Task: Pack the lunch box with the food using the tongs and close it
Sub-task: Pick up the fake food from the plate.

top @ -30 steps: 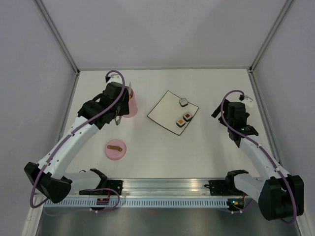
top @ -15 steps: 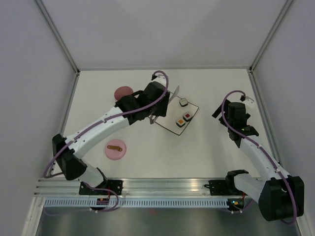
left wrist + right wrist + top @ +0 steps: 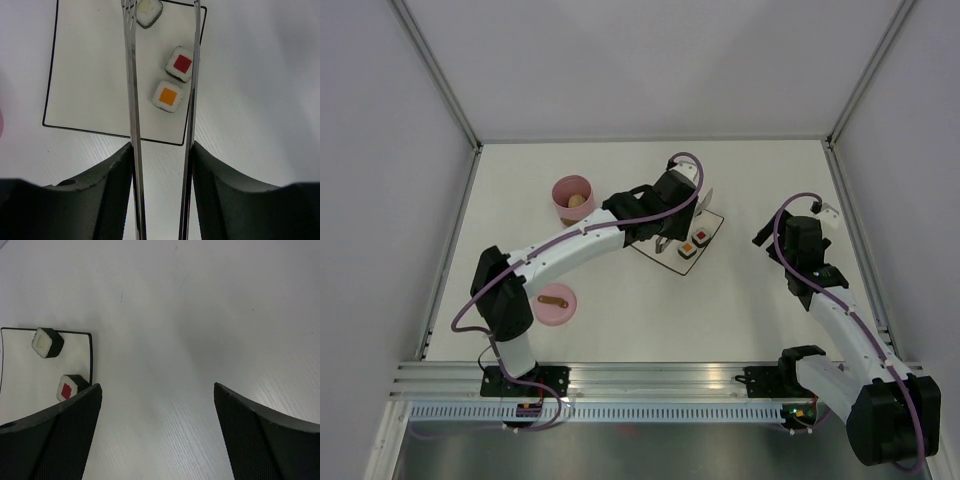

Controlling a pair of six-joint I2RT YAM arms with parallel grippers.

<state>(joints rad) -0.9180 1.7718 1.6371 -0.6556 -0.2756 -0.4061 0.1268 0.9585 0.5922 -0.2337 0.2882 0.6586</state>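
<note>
My left gripper (image 3: 162,150) is shut on the silvery tongs (image 3: 131,95), squeezing their two arms partway together. The tongs reach out over the white plate (image 3: 90,75). Three sushi rolls lie on the plate: an orange-centred one (image 3: 168,97) and a red-centred one (image 3: 181,64) between the tong arms, by the right arm, and a pale-centred one (image 3: 148,10) near the left tip. The pink lunch box (image 3: 572,200) stands open at the back left with a beige ball (image 3: 578,201) inside. Its lid (image 3: 556,303) lies handle-up on the table. My right gripper (image 3: 157,395) is open over bare table.
The plate (image 3: 650,232) sits mid-table, partly under my left arm. The right wrist view catches the plate's corner (image 3: 20,370) with two rolls (image 3: 47,342) at its left. White walls with metal posts enclose the table.
My left arm has swung right, from over the lunch box to the plate, carrying the tongs. The lunch box is now uncovered, with a ball in it. The right arm has barely shifted.
</note>
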